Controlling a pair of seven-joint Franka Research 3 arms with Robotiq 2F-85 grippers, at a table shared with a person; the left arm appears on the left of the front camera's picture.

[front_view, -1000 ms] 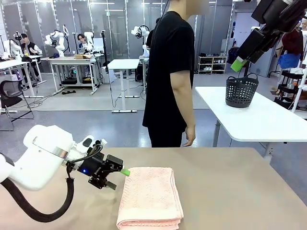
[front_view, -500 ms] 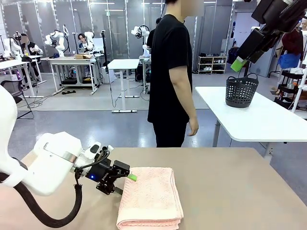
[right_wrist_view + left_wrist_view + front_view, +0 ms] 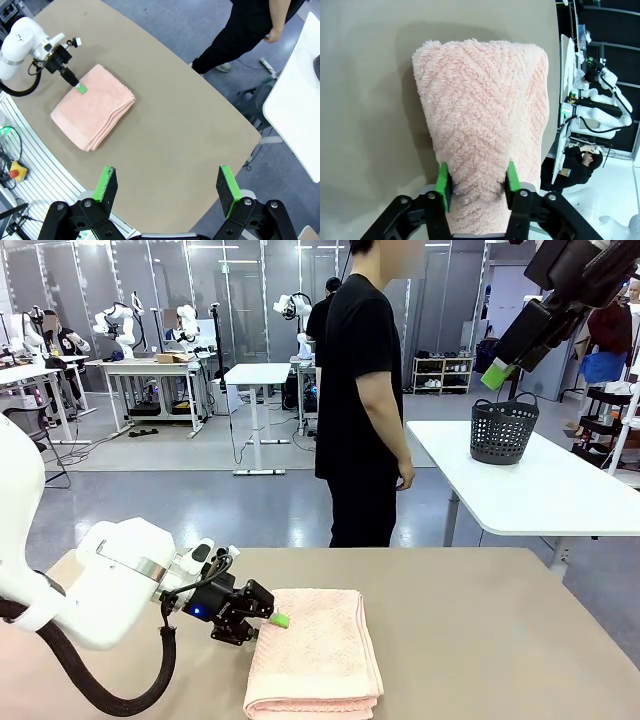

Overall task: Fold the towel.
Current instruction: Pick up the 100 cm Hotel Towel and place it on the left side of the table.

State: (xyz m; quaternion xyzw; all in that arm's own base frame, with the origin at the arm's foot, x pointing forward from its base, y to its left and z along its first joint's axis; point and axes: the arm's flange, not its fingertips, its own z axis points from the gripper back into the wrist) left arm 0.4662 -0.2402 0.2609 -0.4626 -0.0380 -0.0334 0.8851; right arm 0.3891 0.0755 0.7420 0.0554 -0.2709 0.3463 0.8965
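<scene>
The left gripper (image 3: 272, 618) has its green pads on either side of the left edge of the towel (image 3: 315, 650), jaws partly closed around the stacked layers; whether they pinch firmly I cannot tell. The towel lies already folded, stretching away ahead of those fingers. For a clean fold, the pinch should catch every layer before lifting. The right gripper (image 3: 165, 186) hangs high above, jaws wide and empty.

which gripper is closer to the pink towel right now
Left. The left gripper has its pads on either side of the towel edge. The right gripper hangs open high above the table, far from it.
</scene>
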